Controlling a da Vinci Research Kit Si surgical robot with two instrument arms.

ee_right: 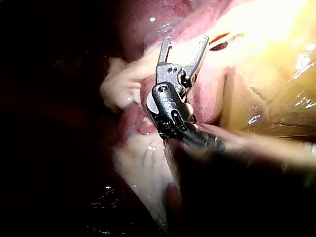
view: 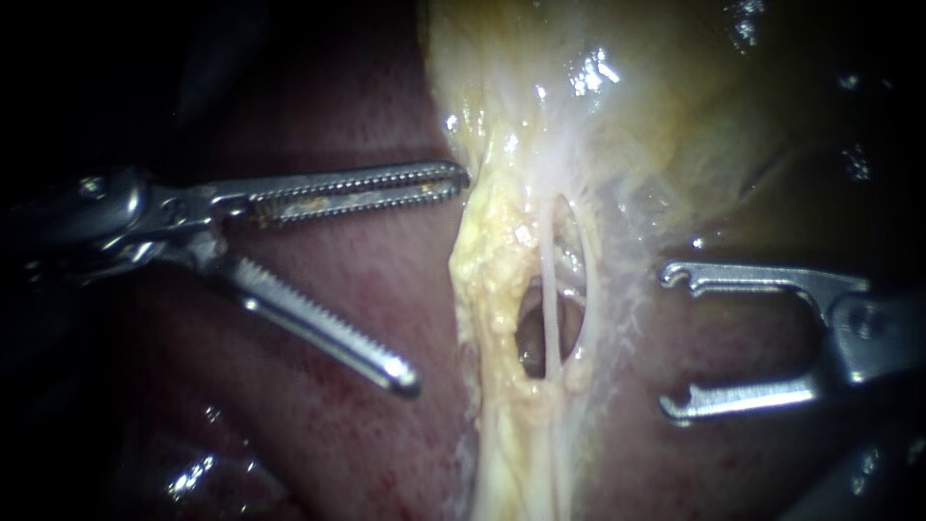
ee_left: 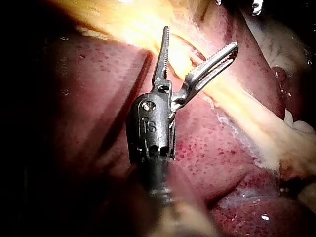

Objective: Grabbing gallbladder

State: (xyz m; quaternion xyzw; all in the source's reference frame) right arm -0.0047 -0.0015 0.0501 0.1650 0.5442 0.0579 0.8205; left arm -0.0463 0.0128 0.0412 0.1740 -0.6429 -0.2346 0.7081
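Left instrument (view: 436, 280): our toothed jaws stand wide apart and grip nothing. Only the red surface of the liver (view: 289, 425) shows in the gap between them.

Gallbladder, from the left instrument: the gallbladder (view: 656, 116) is a glistening yellow-green body. It lies ahead of our jaws and past the tip of the farther one, well clear of the nearer jaw. A strip of yellow fatty tissue (view: 487, 289) runs down from it across the open mouth of the jaws. The farther jaw's tip sits right at the edge of this strip, and we cannot tell whether it touches.

Left wrist view: the left instrument (ee_left: 200, 38) shows the same wide spread. The yellow strip (ee_left: 247, 108) passes just ahead of and beneath the jaws, with liver (ee_left: 207, 153) on either side of the shaft.

Right instrument (view: 672, 340): our slim, hook-tipped jaws are also wide open and empty. Their tips point at the pale tissue on the far side of the strip from the left instrument.

Between the two instruments: an opening in the pale tissue with a thin whitish tube (view: 550, 289) running down through it. Neither instrument touches the tube.

Gallbladder, from the right instrument: it lies ahead of and beside the farther jaw, apart from it.

Right wrist view: the right instrument (ee_right: 186, 39) has its jaws parted, with brightly lit pale tissue just ahead. The yellow gallbladder (ee_right: 281, 89) lies off to one side of the jaws.
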